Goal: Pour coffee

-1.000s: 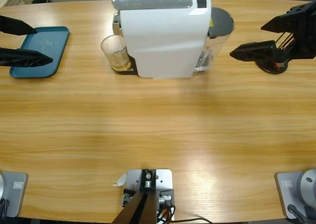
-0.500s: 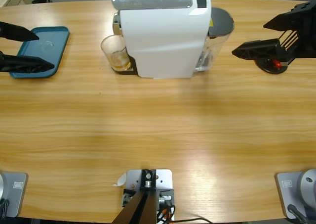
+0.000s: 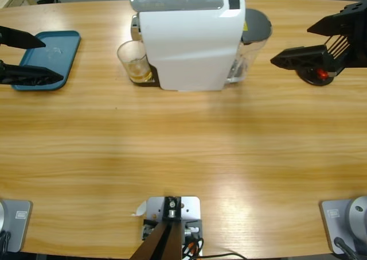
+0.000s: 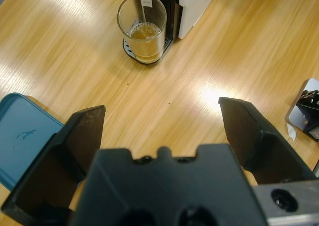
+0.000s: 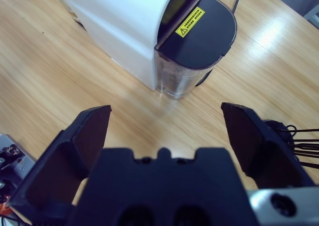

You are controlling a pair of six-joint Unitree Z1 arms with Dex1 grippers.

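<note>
While your left gripper (image 4: 162, 121) hangs wide open above the blue tray (image 3: 45, 59), the coffee (image 4: 144, 36) sits well ahead in its glass (image 3: 135, 61) beside the white machine (image 3: 192, 42); your right gripper (image 5: 164, 123) gapes too.

Coffee (image 4: 145, 36): shallow amber-brown liquid, pale foam at its rim, in a clear upright glass (image 4: 142, 21) under the white machine's spout. Well ahead of the left gripper (image 4: 162, 123), between its spread fingers' line, untouched. Far from right gripper (image 3: 293, 42).

Both arms (image 3: 23, 56) practically still
</note>
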